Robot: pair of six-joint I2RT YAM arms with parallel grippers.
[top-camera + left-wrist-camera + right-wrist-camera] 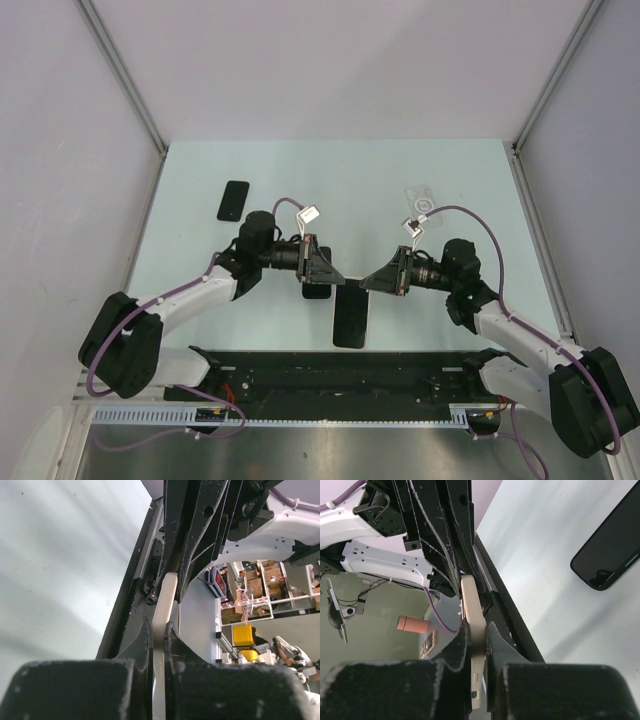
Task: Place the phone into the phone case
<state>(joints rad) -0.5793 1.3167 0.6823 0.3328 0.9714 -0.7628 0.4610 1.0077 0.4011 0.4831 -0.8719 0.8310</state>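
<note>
The phone (350,325) shows as a black slab at the table's middle, just beyond the arm bases. Its rim is the beige phone case (165,600), seen edge-on in both wrist views (471,600). My left gripper (337,280) comes in from the left and is shut on the far left corner, fingers above and below the beige edge (158,635). My right gripper (364,282) mirrors it from the right, shut on the far right corner (479,635). The two sets of fingertips almost meet. How deep the phone sits in the case is hidden.
A second black phone (234,201) lies flat at the far left; the one visible in the right wrist view (607,545) is another, under my left gripper. A small clear packet (422,203) lies at the far right. The black base rail (330,375) runs along the near edge.
</note>
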